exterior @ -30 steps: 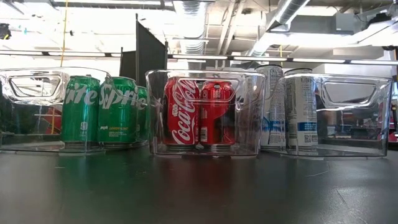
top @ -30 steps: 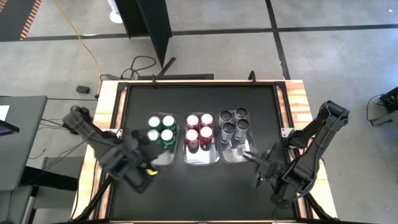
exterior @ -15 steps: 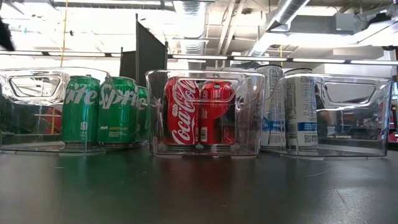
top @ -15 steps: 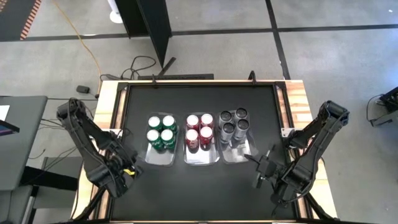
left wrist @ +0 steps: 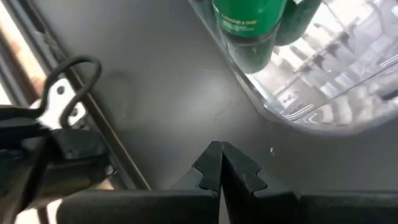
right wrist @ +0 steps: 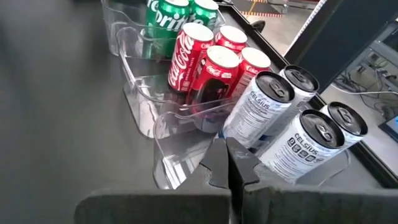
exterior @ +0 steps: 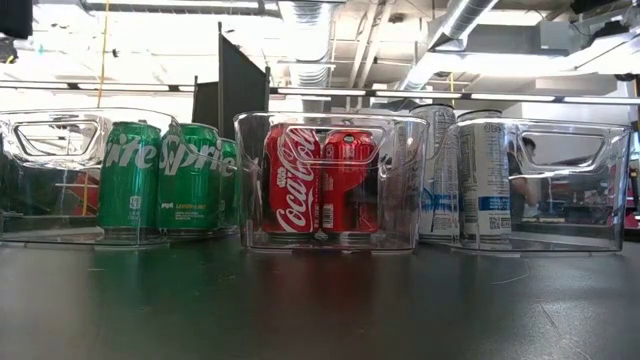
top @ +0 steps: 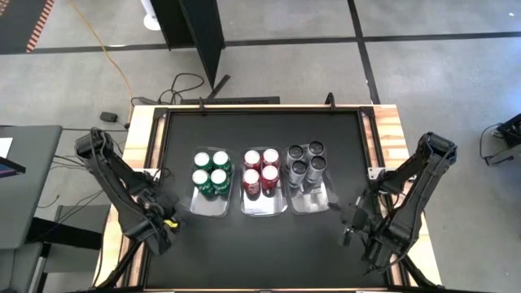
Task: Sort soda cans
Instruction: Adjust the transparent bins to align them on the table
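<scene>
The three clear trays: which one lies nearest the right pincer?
The tray with the silver-grey cans, at the row's right end. The shut right pincer hangs just beside its near corner; the other two lie farther left.

Two dark jointed arms, left arm (top: 122,191) yellow-tagged, each pincer black-fingered

Three clear trays stand side by side on the table (top: 260,244), between the two grippers. The Sprite cans (top: 211,170) sit in the tray (top: 207,203) nearest the left gripper (top: 167,221); the Celsius cans (top: 307,161) sit in the tray (top: 321,199) nearest the right gripper (top: 352,224); the Coca-Cola cans (top: 261,170) sit in the middle tray (top: 262,207).
</scene>
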`<state>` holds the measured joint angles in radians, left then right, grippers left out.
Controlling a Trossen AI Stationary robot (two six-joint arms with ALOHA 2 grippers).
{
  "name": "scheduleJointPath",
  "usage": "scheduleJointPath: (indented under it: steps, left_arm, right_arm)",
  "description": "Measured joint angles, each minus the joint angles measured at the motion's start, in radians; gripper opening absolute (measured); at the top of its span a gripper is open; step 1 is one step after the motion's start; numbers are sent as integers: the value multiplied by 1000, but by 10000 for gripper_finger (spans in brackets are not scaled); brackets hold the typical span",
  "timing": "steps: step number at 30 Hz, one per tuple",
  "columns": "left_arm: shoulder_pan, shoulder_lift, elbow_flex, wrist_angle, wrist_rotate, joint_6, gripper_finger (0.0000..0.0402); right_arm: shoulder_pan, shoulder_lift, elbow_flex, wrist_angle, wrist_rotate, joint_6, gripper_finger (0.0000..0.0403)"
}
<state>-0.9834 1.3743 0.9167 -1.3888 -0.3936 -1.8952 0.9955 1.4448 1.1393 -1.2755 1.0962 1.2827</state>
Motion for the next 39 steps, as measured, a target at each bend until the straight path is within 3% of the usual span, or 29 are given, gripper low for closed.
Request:
scheduleJointPath:
  steps: [8,19,34,39]
  left_arm:
    - [48,0,-111,171,-62,95,0]
    - [124,0,-138,362,-160,299,0]
    - [183,0,-138,507,-169,459,0]
    - [175,0,-138,521,-139,444,0]
  right_arm:
    - [-3,0,0,-4,1,-5,1]
    - [-3,0,0,-5,4,-8,1]
    - [-15,0,1,-20,-3,7,1]
    - [-79,14,-6,-14,-108,27,1]
